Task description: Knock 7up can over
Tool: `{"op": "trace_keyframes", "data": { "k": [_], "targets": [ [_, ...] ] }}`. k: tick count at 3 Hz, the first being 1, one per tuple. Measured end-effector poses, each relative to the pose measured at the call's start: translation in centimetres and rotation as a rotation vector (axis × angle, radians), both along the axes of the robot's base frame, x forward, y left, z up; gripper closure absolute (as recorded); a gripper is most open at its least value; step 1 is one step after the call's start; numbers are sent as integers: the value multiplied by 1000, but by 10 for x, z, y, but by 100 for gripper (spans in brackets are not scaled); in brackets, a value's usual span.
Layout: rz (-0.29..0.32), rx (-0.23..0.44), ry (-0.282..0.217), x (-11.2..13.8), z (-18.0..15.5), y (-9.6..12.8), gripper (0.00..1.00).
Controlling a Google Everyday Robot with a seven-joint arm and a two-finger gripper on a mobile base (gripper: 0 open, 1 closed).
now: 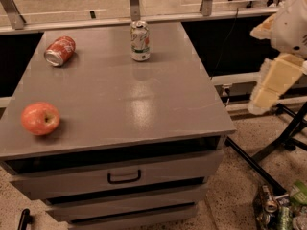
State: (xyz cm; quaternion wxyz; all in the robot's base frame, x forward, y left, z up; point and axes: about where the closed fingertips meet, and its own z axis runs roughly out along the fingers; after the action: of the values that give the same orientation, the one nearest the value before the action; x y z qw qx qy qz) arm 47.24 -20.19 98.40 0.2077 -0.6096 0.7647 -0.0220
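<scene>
The 7up can (140, 41) stands upright near the far edge of the grey cabinet top (124, 104), at about the middle. It is silver-white with green print and a silver top. My gripper (269, 86), with cream-coloured parts under a white arm, hangs off the right side of the cabinet. It is well to the right of the can, nearer the camera, and touches nothing.
An orange-red soda can (59, 51) lies on its side at the far left. A red apple (40, 119) sits at the near left. The cabinet has a drawer with a black handle (124, 177). Black stand legs (283, 138) and crushed cans (276, 210) are on the floor to the right.
</scene>
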Motion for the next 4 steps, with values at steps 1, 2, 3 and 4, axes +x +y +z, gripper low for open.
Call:
{"op": "trace_keyframes", "data": {
  "k": [1,2,3,4],
  "targets": [
    [74,120,-75,61,9,35,0],
    [134,309,-186,140,31,84,0],
    [133,465,-266,201,40,129,0],
    [92,613,-299,252,36,161,0]
  ]
}}
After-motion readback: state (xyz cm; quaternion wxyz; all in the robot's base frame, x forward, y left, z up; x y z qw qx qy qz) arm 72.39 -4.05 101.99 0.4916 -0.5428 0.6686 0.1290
